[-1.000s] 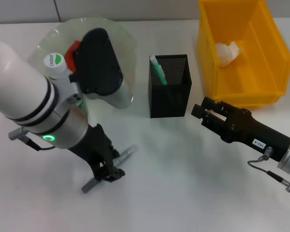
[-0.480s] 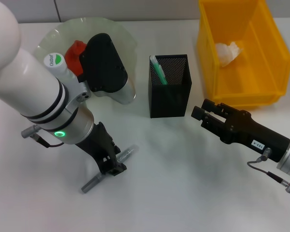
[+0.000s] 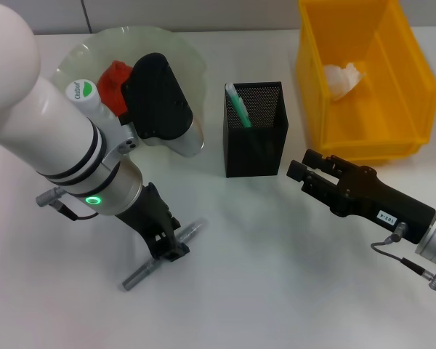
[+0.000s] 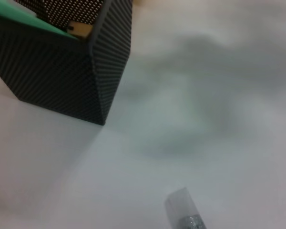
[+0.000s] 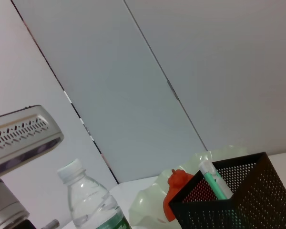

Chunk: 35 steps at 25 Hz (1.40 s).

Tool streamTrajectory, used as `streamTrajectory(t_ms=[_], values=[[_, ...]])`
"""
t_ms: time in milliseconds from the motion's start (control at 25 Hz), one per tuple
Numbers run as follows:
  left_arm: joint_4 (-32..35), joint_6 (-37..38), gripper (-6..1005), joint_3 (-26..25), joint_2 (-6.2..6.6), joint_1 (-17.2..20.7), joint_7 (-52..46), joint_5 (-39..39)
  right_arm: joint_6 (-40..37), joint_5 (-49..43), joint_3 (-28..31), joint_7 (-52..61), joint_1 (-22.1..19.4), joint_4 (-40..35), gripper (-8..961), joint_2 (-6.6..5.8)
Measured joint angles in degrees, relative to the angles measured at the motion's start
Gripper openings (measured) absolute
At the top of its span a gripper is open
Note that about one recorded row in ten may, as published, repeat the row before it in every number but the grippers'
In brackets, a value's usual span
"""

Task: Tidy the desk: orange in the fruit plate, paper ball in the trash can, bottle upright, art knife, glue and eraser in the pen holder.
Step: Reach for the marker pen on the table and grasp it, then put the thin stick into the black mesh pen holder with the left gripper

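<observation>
— What has changed just now?

— The left tool (image 3: 167,243) has moved a little toward the right along the front part of the worktop (image 3: 276,291). It is now part open at the glue (image 3: 162,254), which still lies flat.

— What does it mean for the task?

— I judge the pick-up has begun; next is closing on the glue and lifting it to the pen holder (image 3: 256,129), where the art knife (image 3: 238,106) already stands. The right tool (image 3: 299,171) waits released near the trash can (image 3: 363,80).

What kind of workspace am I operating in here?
Probably an office-style desk set up for a tidying test: a plain white tabletop, a black mesh pen holder, and a yellow plastic trash bin before a bare grey panelled wall.
</observation>
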Motion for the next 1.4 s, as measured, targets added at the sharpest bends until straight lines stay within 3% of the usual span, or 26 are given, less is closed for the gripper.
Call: streamTrajectory(t_ms=[1120,1400], values=[[-1.90,-2.63,399,2.52,0.01,-0.06,0.31,3.33,-0.05,0.20,0.53,0.34,0.32,-0.26,508,0.00],[-1.76,-2.57,238,2.34,0.01,-0.03,0.14,3.62,-0.04,0.20,0.53,0.36,0.35,-0.20,508,0.00]])
